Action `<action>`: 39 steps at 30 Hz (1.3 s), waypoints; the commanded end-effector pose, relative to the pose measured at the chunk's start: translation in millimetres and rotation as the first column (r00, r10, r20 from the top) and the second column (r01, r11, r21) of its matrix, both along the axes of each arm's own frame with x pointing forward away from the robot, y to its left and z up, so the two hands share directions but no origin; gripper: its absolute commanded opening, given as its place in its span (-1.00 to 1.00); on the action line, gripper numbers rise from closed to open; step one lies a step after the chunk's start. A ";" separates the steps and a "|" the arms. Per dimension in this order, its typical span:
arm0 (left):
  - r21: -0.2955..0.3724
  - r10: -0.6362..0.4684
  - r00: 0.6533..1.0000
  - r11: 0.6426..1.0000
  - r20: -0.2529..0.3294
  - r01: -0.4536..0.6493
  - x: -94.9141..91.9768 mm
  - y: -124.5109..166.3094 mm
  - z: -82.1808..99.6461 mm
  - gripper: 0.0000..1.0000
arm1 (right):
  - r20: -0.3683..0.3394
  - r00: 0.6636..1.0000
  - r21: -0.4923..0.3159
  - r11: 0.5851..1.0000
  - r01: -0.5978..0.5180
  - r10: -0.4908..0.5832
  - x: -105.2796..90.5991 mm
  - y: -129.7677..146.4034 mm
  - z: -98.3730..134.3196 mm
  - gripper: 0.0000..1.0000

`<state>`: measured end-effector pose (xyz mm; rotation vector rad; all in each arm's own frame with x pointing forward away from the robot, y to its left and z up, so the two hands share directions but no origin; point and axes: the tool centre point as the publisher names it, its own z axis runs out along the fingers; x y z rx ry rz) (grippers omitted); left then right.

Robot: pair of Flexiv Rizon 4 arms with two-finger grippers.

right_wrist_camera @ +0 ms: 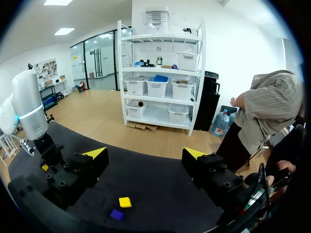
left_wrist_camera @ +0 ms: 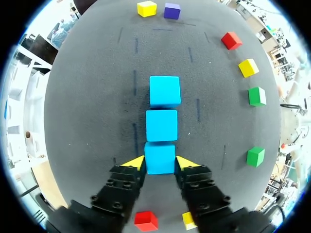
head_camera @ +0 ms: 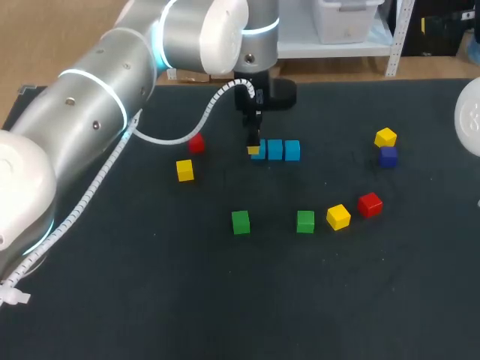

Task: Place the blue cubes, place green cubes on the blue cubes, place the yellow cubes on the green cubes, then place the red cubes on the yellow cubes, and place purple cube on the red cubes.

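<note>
Blue cubes [left_wrist_camera: 162, 125] are lying three in a line on the dark counter [head_camera: 150, 300], none of them stacked. In the head view the end one, the nearest blue cube [left_wrist_camera: 160, 158], is showing only in part, with the left jaws standing in front of it. A red cube [head_camera: 196, 143] by the white cable [head_camera: 180, 137] is also partly covered. The right arm [head_camera: 469, 124] is being cut off at the edge there. In the left wrist view the left jaws are sitting narrowly closed on the nearest blue cube, one yellow tip touching each side with no gap showing. The right jaws are hanging wide apart above the counter, gripping nothing. Two green cubes [head_camera: 240, 222], a yellow cube [head_camera: 338, 217] and a second red cube [head_camera: 370, 204] are resting apart from the line. A purple cube [head_camera: 388, 156] is sitting just beside a far yellow cube [head_camera: 385, 137], and a lone yellow cube [head_camera: 184, 170] is lying near the first red one
</note>
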<state>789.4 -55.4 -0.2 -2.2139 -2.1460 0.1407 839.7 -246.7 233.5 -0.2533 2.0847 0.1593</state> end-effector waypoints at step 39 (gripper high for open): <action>0.068 0.055 0.984 0.997 -0.172 -0.044 -70.2 30.8 72.3 1.00 | 0.000 1.000 0.000 1.000 -0.002 0.002 0.2 -0.6 0.0 1.00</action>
